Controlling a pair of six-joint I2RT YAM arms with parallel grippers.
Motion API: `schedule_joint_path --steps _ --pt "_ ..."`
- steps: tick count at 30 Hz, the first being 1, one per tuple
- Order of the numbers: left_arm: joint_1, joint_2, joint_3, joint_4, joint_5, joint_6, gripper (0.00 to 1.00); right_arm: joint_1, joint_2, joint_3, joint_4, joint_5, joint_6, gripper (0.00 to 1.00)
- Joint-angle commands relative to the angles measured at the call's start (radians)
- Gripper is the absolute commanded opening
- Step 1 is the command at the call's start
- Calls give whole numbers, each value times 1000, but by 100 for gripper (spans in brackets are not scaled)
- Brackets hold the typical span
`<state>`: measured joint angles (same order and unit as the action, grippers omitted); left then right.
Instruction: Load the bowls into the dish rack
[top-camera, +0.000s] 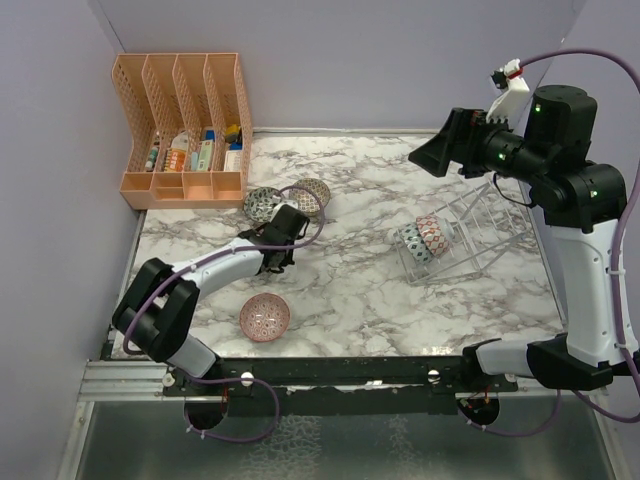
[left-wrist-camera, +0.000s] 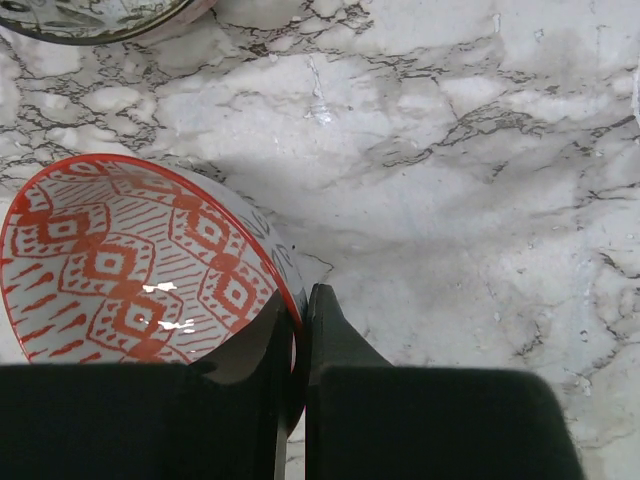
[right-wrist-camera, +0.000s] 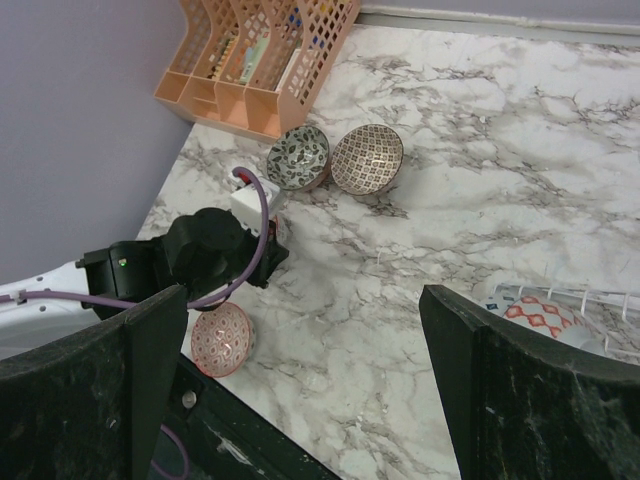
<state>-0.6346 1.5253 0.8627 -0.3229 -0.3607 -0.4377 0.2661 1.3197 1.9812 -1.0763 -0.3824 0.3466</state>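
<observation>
From above, the left arm (top-camera: 215, 265) reaches toward the back left of the counter (top-camera: 360, 290), and its wrist covers whatever it holds. A grey-green bowl (top-camera: 262, 203) and a brown bowl (top-camera: 312, 192) sit just beyond it, and a pink bowl (top-camera: 265, 317) lies near the front edge. To the right, the rack (top-camera: 480, 225) already carries a blue bowl (top-camera: 410, 243) and a patterned bowl (top-camera: 433, 230) standing on edge side by side. The right arm (top-camera: 560, 150) is raised high behind the rack, probably to stay clear. The left wrist view settles the grip: the left jaws are pinched almost shut on the rim of a red bowl (left-wrist-camera: 120, 260), one finger inside and one outside. That hold suits lifting the bowl and tipping it on edge for a slot. In the right wrist view, the right jaws stand wide apart and empty above the counter, overlooking the loose bowls and a corner of the rack.
</observation>
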Motion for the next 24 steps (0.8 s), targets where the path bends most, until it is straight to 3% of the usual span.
schedule_joint_path --steps 1,6,9,12,15,24 --pt "5 -27 65 -102 58 -28 0 -7 -16 29 10 32 -2 100" --pt "5 -85 255 -201 208 -87 0 -7 -4 68 -10 56 -6 100" --pt "6 -125 345 -136 376 -205 0 -7 18 128 -36 74 -15 100" --pt "6 -140 374 58 581 -411 0 -7 44 196 -51 63 -4 100" --pt "4 -124 352 330 691 -651 0 -6 57 227 -39 47 15 100" --pt "-69 37 370 974 639 -1102 0 -7 61 277 -5 14 76 100"
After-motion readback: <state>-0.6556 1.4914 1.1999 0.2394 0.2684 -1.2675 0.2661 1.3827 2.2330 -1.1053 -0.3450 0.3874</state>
